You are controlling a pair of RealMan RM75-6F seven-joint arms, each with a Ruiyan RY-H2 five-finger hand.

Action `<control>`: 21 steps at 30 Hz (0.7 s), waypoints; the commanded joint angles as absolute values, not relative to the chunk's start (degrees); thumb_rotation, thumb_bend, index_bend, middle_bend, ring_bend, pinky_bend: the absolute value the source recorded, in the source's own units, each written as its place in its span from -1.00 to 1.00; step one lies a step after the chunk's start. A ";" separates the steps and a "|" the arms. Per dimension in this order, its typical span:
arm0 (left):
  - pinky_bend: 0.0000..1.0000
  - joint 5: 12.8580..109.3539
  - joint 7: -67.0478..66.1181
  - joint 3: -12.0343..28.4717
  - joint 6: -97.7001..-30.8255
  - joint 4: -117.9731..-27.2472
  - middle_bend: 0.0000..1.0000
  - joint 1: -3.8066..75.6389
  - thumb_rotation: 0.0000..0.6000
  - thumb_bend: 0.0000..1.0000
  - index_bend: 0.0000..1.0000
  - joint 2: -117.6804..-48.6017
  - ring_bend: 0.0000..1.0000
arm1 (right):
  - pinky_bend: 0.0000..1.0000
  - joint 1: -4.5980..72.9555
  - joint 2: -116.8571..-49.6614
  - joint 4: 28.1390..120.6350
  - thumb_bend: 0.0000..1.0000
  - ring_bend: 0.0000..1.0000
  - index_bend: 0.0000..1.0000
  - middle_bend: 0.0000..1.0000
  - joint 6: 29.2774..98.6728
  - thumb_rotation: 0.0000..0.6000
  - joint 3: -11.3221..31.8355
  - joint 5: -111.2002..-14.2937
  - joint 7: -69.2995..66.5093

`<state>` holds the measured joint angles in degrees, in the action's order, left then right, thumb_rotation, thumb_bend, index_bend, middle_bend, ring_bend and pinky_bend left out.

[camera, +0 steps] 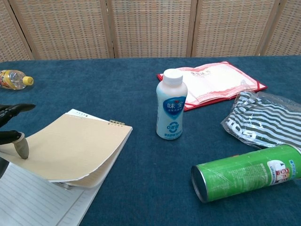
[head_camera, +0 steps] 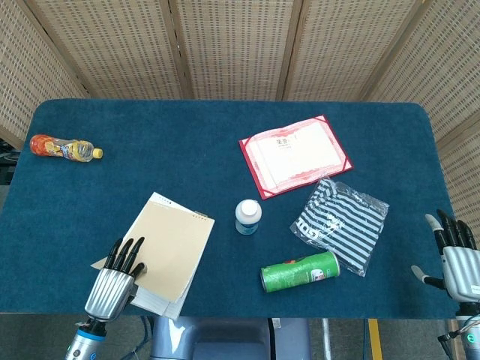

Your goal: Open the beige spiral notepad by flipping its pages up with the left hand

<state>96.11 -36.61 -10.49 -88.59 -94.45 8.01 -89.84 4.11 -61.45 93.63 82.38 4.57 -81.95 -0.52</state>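
Note:
The beige spiral notepad (head_camera: 171,241) lies near the front left of the table, its lower corner reaching the front edge. Its beige cover and top pages (camera: 70,143) are raised off the lined sheet (camera: 33,202) beneath. My left hand (head_camera: 112,281) is at the notepad's left edge; in the chest view the left hand (camera: 11,136) shows at the far left, and its index finger presses on the raised cover's edge, pinching the pages. My right hand (head_camera: 456,259) hovers at the table's front right corner, fingers spread, holding nothing.
A white drink bottle (head_camera: 248,217) stands just right of the notepad. A green can (head_camera: 300,271) lies on its side, with a bagged striped cloth (head_camera: 340,223) and a red certificate folder (head_camera: 294,154) behind. An orange bottle (head_camera: 64,148) lies far left.

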 commanded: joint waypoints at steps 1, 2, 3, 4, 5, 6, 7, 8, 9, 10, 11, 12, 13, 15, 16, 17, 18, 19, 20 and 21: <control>-1.00 97.97 -36.27 -11.68 -89.54 -95.46 -1.00 6.83 1.00 0.29 0.60 -88.57 -1.00 | -1.00 4.12 -61.45 93.63 -0.58 -1.00 -0.95 -1.00 82.38 1.00 4.57 -81.96 -0.50; -1.00 98.36 -36.26 -11.88 -89.71 -95.64 -1.00 6.56 1.00 0.29 0.60 -88.28 -1.00 | -1.00 4.11 -61.45 93.65 -0.58 -1.00 -0.95 -1.00 82.38 1.00 4.56 -81.97 -0.48; -1.00 98.74 -36.23 -12.06 -89.86 -95.81 -1.00 6.30 1.00 0.29 0.60 -88.03 -1.00 | -1.00 4.11 -61.46 93.66 -0.58 -1.00 -0.95 -1.00 82.36 1.00 4.54 -81.97 -0.47; -1.00 99.08 -36.16 -12.28 -90.02 -95.95 -1.00 6.01 1.00 0.29 0.60 -87.76 -1.00 | -1.00 4.10 -61.46 93.67 -0.58 -1.00 -0.95 -1.00 82.37 1.00 4.54 -81.98 -0.48; -1.00 99.36 -36.08 -12.51 -90.14 -96.08 -1.00 5.70 1.00 0.29 0.60 -87.49 -1.00 | -1.00 4.11 -61.45 93.68 -0.58 -1.00 -0.95 -1.00 82.37 1.00 4.53 -82.00 -0.45; -1.00 99.71 -35.87 -12.84 -90.25 -96.20 -1.00 5.30 1.00 0.29 0.60 -87.19 -1.00 | -1.00 4.10 -61.46 93.68 -0.58 -1.00 -0.95 -1.00 82.41 1.00 4.54 -82.02 -0.43; -1.00 100.05 -35.59 -13.18 -90.36 -96.24 -1.00 4.88 1.00 0.29 0.60 -86.91 -1.00 | -1.00 4.09 -61.47 93.69 -0.58 -1.00 -0.95 -1.00 82.43 1.00 4.53 -82.03 -0.42; -1.00 100.30 -35.45 -13.45 -90.41 -96.24 -1.00 4.56 1.00 0.29 0.60 -86.73 -1.00 | -1.00 4.08 -61.48 93.69 -0.58 -1.00 -0.95 -1.00 82.45 1.00 4.52 -82.05 -0.41; -1.00 100.55 -35.34 -13.72 -90.43 -96.23 -1.00 4.25 1.00 0.29 0.60 -86.55 -1.00 | -1.00 4.08 -61.49 93.68 -0.58 -1.00 -0.95 -1.00 82.45 1.00 4.51 -82.07 -0.39; -1.00 100.99 -35.18 -14.16 -90.53 -96.20 -1.00 3.81 1.00 0.29 0.60 -86.31 -1.00 | -1.00 4.08 -61.50 93.68 -0.58 -1.00 -0.95 -1.00 82.46 1.00 4.50 -82.09 -0.35; -1.00 101.33 -35.08 -14.37 -90.64 -96.16 -1.00 3.51 1.00 0.29 0.60 -86.15 -1.00 | -1.00 4.08 -61.51 93.68 -0.58 -1.00 -0.95 -1.00 82.47 1.00 4.50 -82.10 -0.32; -1.00 101.63 -34.99 -14.49 -90.72 -96.11 -1.00 3.26 1.00 0.29 0.60 -86.03 -1.00 | -1.00 4.08 -61.52 93.69 -0.58 -1.00 -0.95 -1.00 82.47 1.00 4.50 -82.10 -0.31; -1.00 101.95 -34.89 -14.63 -90.83 -96.08 -1.00 2.99 1.00 0.29 0.60 -85.88 -1.00 | -1.00 4.09 -61.52 93.71 -0.58 -1.00 -0.95 -1.00 82.46 1.00 4.49 -82.11 -0.28; -1.00 102.47 -34.72 -14.79 -91.02 -96.05 -1.00 2.49 1.00 0.29 0.60 -85.62 -1.00 | -1.00 4.08 -61.51 93.73 -0.58 -1.00 -0.95 -1.00 82.46 1.00 4.49 -82.10 -0.26; -1.00 102.73 -34.63 -14.86 -91.12 -96.08 -1.00 2.26 1.00 0.29 0.60 -85.47 -1.00 | -1.00 4.09 -61.51 93.74 -0.58 -1.00 -0.95 -1.00 82.43 1.00 4.49 -82.09 -0.23; -1.00 102.98 -34.48 -14.93 -91.19 -96.12 -1.00 2.03 1.00 0.29 0.60 -85.32 -1.00 | -1.00 4.10 -61.53 93.73 -0.58 -1.00 -0.95 -1.00 82.40 1.00 4.48 -82.08 -0.20; -1.00 103.25 -34.33 -15.00 -91.25 -96.15 -1.00 1.83 1.00 0.29 0.60 -85.16 -1.00 | -1.00 4.11 -61.54 93.73 -0.58 -1.00 -0.95 -1.00 82.39 1.00 4.48 -82.08 -0.17; -1.00 103.47 -34.26 -15.06 -91.28 -96.18 -1.00 1.63 1.00 0.29 0.60 -85.00 -1.00 | -1.00 4.10 -61.53 93.76 -0.58 -1.00 -0.95 -1.00 82.41 1.00 4.48 -82.09 -0.14; -1.00 103.64 -34.28 -15.12 -91.32 -96.21 -1.00 1.40 1.00 0.29 0.60 -84.81 -1.00 | -1.00 4.18 -61.48 93.82 -0.59 -1.00 -0.95 -1.00 82.35 1.00 4.55 -82.05 -0.09; -1.00 103.88 -34.29 -15.21 -91.38 -96.24 -1.00 1.15 1.00 0.29 0.60 -84.64 -1.00 | -1.00 4.18 -61.47 93.87 -0.59 -1.00 -0.95 -1.00 82.34 1.00 4.52 -82.08 -0.02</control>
<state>103.72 -34.30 -15.13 -91.31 -96.20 1.33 -84.79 4.18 -61.48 93.85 82.35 4.54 -82.07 -0.04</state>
